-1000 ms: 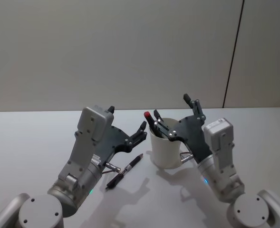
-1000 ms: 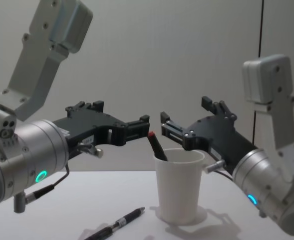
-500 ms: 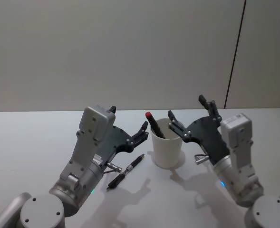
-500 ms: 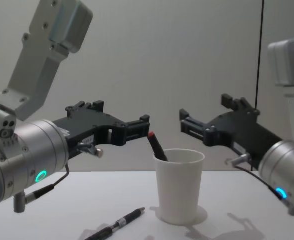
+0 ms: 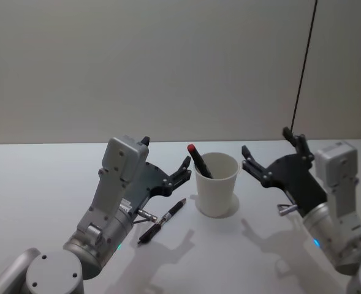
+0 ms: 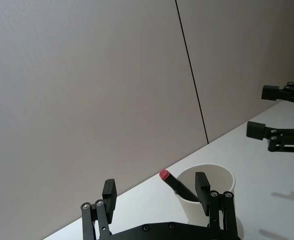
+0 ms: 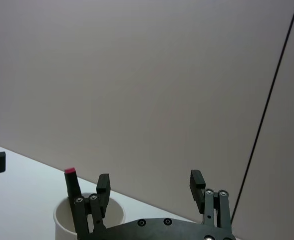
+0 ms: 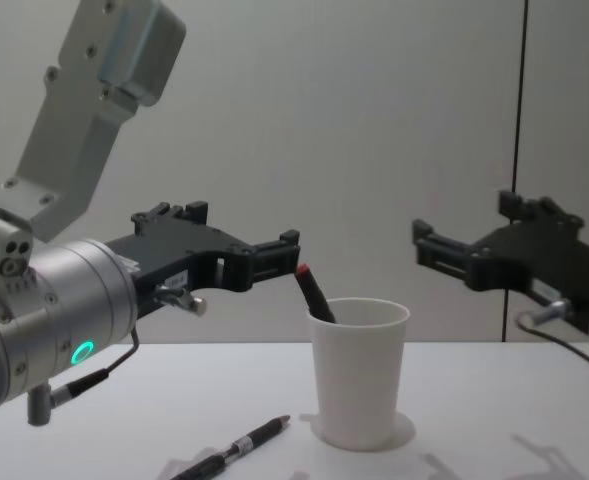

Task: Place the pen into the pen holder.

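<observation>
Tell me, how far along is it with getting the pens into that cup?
Done: one red-tipped pen leans inside the pen holder. In hand: nothing. The left gripper hovers open near a black pen, and the right gripper is open to the holder's right. Left: that black pen lies on the table and needs picking up and dropping in.

The white table (image 5: 45, 177) bears the pen holder (image 5: 216, 195) and 1 black pen (image 5: 162, 221).

Head view looks down; chest view sits level and nearer; both wrist views face the grey wall (image 6: 87, 75). All share the white paper cup (image 5: 220, 193).
</observation>
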`<state>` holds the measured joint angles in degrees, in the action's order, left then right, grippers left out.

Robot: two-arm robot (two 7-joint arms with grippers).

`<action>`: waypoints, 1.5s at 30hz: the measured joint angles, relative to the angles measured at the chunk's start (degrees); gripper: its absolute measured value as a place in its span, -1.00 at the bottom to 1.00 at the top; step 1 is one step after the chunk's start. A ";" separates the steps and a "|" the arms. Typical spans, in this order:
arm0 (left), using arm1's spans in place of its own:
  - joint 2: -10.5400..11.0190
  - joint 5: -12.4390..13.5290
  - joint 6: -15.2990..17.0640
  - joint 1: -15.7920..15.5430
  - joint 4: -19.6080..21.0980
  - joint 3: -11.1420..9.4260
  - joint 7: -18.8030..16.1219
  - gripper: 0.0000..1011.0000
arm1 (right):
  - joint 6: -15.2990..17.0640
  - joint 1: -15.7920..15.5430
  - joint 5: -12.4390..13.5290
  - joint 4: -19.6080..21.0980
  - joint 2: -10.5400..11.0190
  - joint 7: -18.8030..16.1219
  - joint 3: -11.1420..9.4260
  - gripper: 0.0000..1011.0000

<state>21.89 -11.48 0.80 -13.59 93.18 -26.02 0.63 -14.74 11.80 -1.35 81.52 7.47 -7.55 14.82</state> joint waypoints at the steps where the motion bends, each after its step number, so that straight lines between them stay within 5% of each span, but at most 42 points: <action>1: 0.00 0.00 0.00 0.00 0.00 0.00 0.00 0.99 | 0.89 -0.65 0.35 1.15 0.53 0.02 -0.30 0.98; 23: 0.00 0.00 0.00 0.00 0.00 0.00 0.00 0.99 | 11.93 -7.04 5.49 11.86 6.39 0.53 -4.18 0.98; 45: 0.00 0.00 0.00 0.00 0.00 0.00 0.00 0.99 | 16.71 -7.92 8.73 13.01 9.08 0.10 -6.92 0.98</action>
<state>21.89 -11.48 0.80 -13.59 93.17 -26.02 0.63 1.97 3.88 7.39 94.53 16.54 -7.45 7.90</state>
